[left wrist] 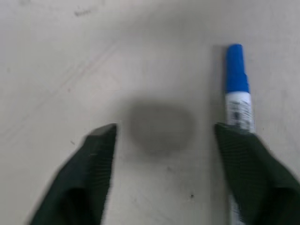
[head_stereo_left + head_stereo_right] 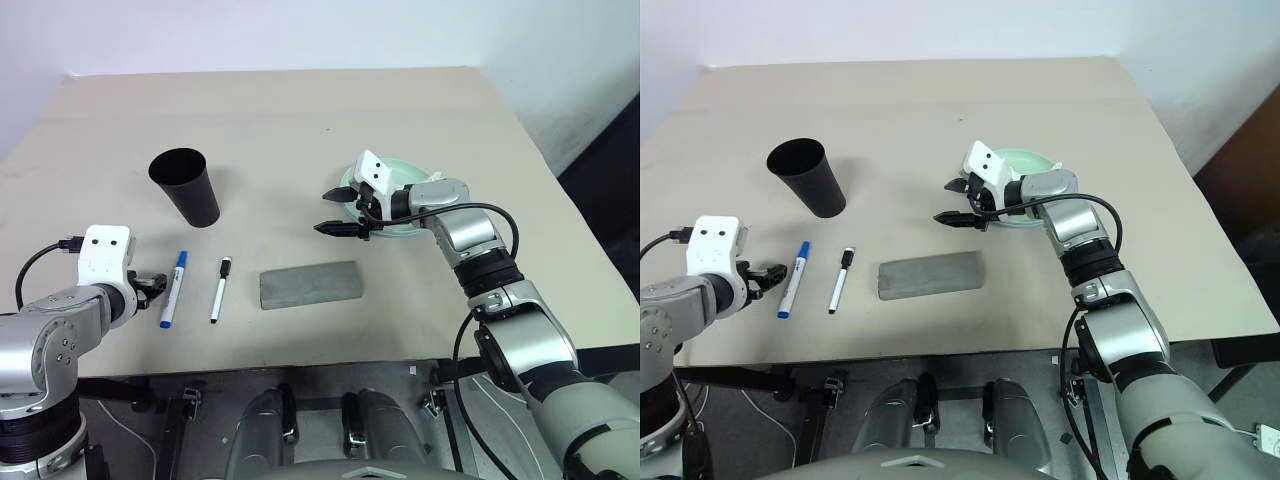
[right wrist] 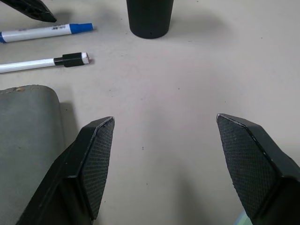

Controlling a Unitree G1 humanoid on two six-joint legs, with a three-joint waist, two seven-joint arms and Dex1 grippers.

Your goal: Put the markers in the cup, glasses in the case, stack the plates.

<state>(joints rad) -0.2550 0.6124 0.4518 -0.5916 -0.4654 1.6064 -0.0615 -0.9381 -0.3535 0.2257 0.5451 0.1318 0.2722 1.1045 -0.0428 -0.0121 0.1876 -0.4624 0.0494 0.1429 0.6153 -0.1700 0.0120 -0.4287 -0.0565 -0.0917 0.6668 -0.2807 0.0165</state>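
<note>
The black cup (image 2: 185,186) stands upright at the left of the table. In front of it lie the two markers side by side, the blue-capped one (image 2: 173,289) and the black-capped one (image 2: 220,289). My left gripper (image 2: 150,285) hangs open just left of the blue-capped marker (image 1: 236,84), one finger close beside it and nothing between the fingers. The grey case (image 2: 310,284) lies shut at the centre. My right gripper (image 2: 325,211) is open and empty, pointing left from above a pale green plate (image 2: 405,170), which my hand mostly covers. The glasses are out of view.
The tan table (image 2: 300,110) stretches far back behind the cup and plate. Its front edge (image 2: 300,364) runs close below the markers and the case. A dark gap opens past the table's right edge.
</note>
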